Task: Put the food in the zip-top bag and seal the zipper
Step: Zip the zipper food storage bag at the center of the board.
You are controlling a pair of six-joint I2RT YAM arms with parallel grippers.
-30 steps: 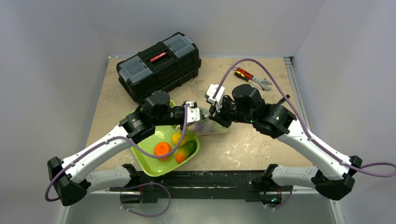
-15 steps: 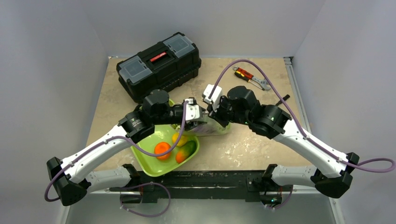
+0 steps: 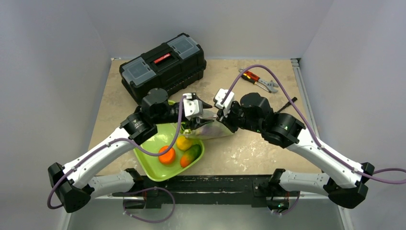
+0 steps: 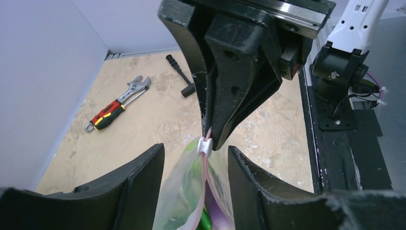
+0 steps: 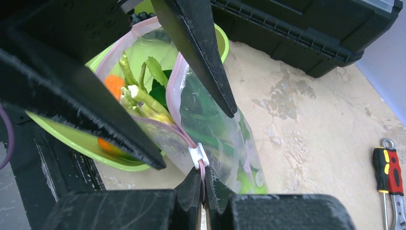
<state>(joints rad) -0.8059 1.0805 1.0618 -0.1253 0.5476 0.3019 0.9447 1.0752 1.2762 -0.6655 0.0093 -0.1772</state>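
The clear zip-top bag [image 3: 213, 129] hangs between both grippers, beside the lime-green tray [image 3: 149, 168]. Food shows inside it: green beans [image 5: 143, 98], leafy greens and something purple [image 4: 218, 215]. My right gripper [image 5: 201, 175] is shut on the end of the pink zipper [image 5: 173, 84], just behind the white slider [image 5: 198, 155]. From that slider onward the mouth gapes. My left gripper [image 4: 195, 148] is open, one finger on each side of the bag's mouth, and I cannot tell whether they touch it. More food lies in the tray: an orange [image 3: 167, 154], a yellow fruit [image 3: 184, 142] and a green-orange fruit [image 3: 190, 154].
A black toolbox [image 3: 163, 67] stands at the back left, close behind the left arm. A red-handled wrench and a screwdriver [image 3: 258, 80] lie at the back right. A small black tool [image 3: 287, 101] lies near the right edge.
My left gripper has opened and risen slightly at the bag's mouth. My right gripper has closed on the zipper's end.
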